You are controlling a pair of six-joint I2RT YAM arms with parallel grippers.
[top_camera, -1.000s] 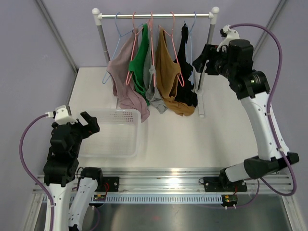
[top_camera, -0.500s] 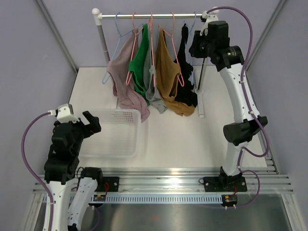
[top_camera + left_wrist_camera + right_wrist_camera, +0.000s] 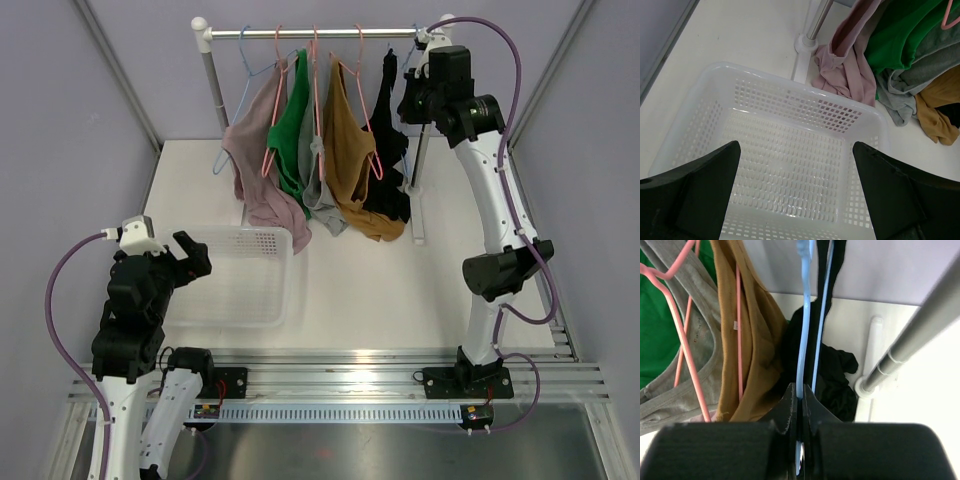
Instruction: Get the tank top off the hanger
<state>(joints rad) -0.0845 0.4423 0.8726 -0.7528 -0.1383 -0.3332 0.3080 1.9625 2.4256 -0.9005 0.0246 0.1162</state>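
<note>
Hanger [image 3: 804, 330] — between brown top [image 3: 752, 340] and rack post [image 3: 920, 322].

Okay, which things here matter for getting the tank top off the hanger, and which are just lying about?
Job in hand:
- black tank top
- its blue hanger
- right gripper, shut on that hanger
- probably the basket, below the open left gripper

Just there:
- pink top
- green top
- grey top
- brown top
- pink hangers
- rack
</note>
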